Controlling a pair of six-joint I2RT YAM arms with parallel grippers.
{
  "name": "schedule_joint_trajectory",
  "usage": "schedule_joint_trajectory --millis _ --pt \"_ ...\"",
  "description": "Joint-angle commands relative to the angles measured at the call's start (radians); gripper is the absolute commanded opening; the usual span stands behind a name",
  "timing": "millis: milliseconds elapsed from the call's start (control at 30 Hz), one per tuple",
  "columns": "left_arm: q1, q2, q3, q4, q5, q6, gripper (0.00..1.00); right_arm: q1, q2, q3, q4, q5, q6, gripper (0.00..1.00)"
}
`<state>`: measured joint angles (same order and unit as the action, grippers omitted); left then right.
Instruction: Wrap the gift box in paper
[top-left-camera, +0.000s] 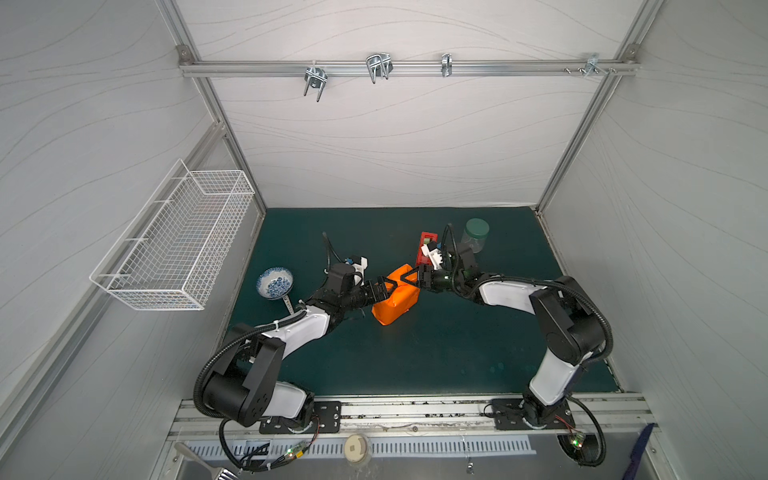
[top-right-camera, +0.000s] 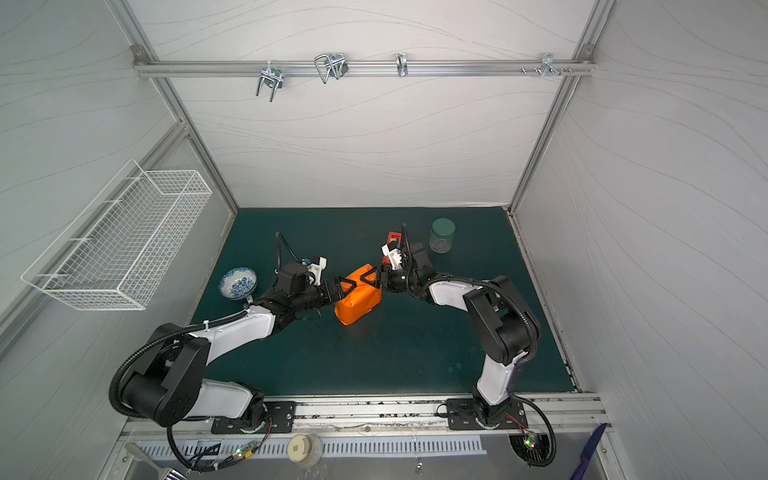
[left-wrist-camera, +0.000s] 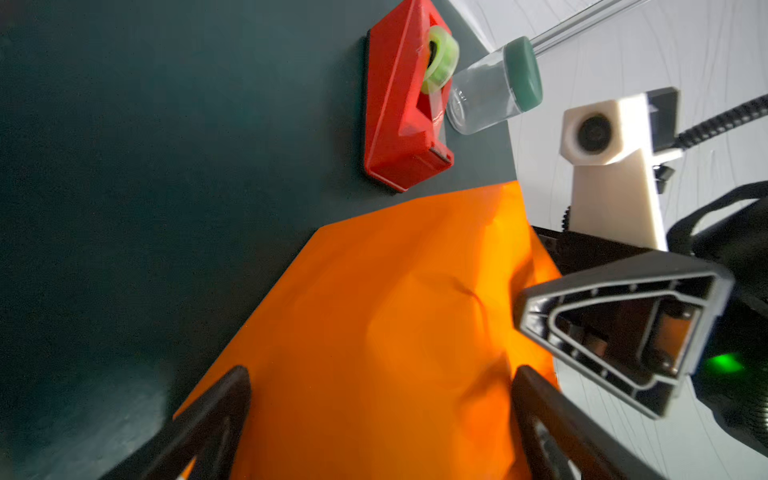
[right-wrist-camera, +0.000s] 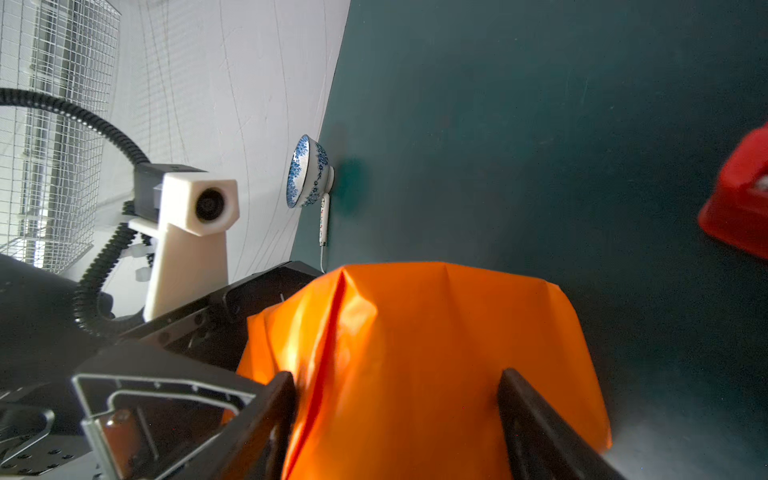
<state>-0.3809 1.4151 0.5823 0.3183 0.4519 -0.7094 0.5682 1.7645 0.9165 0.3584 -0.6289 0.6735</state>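
Note:
The orange paper is folded round a blocky parcel that stands tilted on the green mat, in both top views. The gift box is hidden inside it. My left gripper reaches the parcel's upper left side. In the left wrist view its jaws stand wide open, one on each side of the paper. My right gripper meets the parcel's top right corner. In the right wrist view its jaws are open across the paper.
A red tape dispenser sits just behind the right gripper, with a green-lidded clear jar beyond it. A blue-patterned bowl and a spoon lie at the left of the mat. A white wire basket hangs on the left wall.

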Motion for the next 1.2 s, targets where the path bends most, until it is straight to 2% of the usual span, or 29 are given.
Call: schedule_joint_trajectory --millis 0,333,633,767,967,1067,1167 --pt "-0.012 0.034 -0.014 -0.002 -0.002 0.023 0.99 0.02 0.033 -0.021 -0.128 0.001 -0.006 0.77" --pt "-0.003 0.028 -0.064 -0.041 0.0 0.094 0.98 -0.015 -0.033 0.039 -0.195 -0.022 -0.025 0.77" --pt "0.016 0.02 -0.075 -0.059 0.005 0.132 0.95 -0.177 -0.117 0.079 -0.241 -0.073 -0.015 0.77" --pt "0.016 0.033 -0.069 -0.058 0.01 0.137 0.94 -0.231 -0.069 0.134 -0.309 -0.043 -0.03 0.66" --pt "0.016 0.048 -0.067 -0.047 0.022 0.139 0.93 -0.24 0.068 0.304 -0.44 0.028 -0.095 0.52" --pt "0.016 0.044 -0.067 -0.045 0.024 0.139 0.93 -0.243 0.142 0.378 -0.471 0.025 -0.104 0.45" --pt "0.016 0.039 -0.066 -0.049 0.021 0.143 0.93 -0.243 0.199 0.426 -0.487 0.017 -0.106 0.42"
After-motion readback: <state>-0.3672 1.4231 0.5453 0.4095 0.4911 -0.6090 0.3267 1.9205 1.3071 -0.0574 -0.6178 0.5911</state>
